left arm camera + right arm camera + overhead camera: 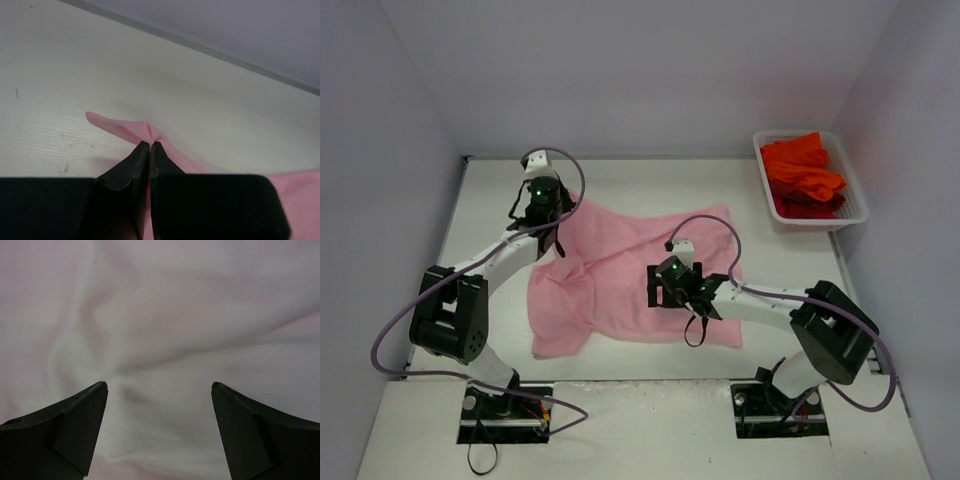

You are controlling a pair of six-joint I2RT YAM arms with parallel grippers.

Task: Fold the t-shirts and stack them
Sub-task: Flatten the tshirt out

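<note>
Moving over a plain light pink cloth t-shirt point(620, 285) lying rumpled on the white table point(650, 180), enclosed by pale grey walls point(620, 70).
Left jaws are pressed together on a pinched peak at the shirt's far left edge. Right jaws stand wide apart just above its middle, gripping nothing. Bright orange-red t-shirts point(803, 175) lie heaped in a white plastic mesh basket point(820, 223) at the table's far right corner, well apart.

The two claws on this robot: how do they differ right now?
The left gripper is shut, pinching the pink t-shirt; the right gripper is wide open, holding nothing. The left gripper sits at the shirt's far-left edge; the right gripper is over cloth well inside it. Both are black and at the same shirt.
</note>
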